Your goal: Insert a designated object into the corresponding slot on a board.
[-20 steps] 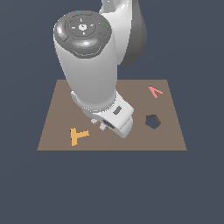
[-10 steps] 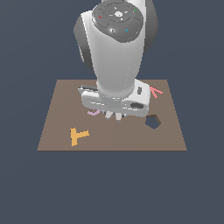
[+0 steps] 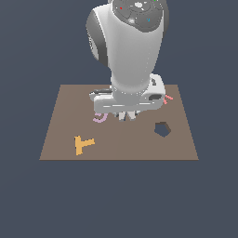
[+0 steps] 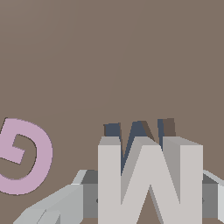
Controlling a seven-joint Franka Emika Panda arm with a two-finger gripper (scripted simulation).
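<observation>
My gripper (image 3: 126,114) hangs low over the middle of the brown board (image 3: 60,139). In the wrist view the gripper (image 4: 148,199) is shut on the pale grey-white M block (image 4: 148,175), with one finger (image 4: 74,201) on each side of it. The dark M-shaped slot (image 4: 137,129) shows just past the block, partly covered by it; the block stands right at or just above the slot. In the exterior view the hand hides the slot and part of the block.
A lilac G (image 3: 100,117) lies close beside the gripper and also shows in the wrist view (image 4: 26,155). An orange T (image 3: 82,144) lies near the board's front, on the exterior view's left. A dark pentagon recess (image 3: 161,129) and a small red piece (image 3: 168,98) are on the exterior view's right.
The arm's upper part has swung toward the exterior view's right and the hand has turned over the board's middle. The lilac G, hidden earlier, now shows.
</observation>
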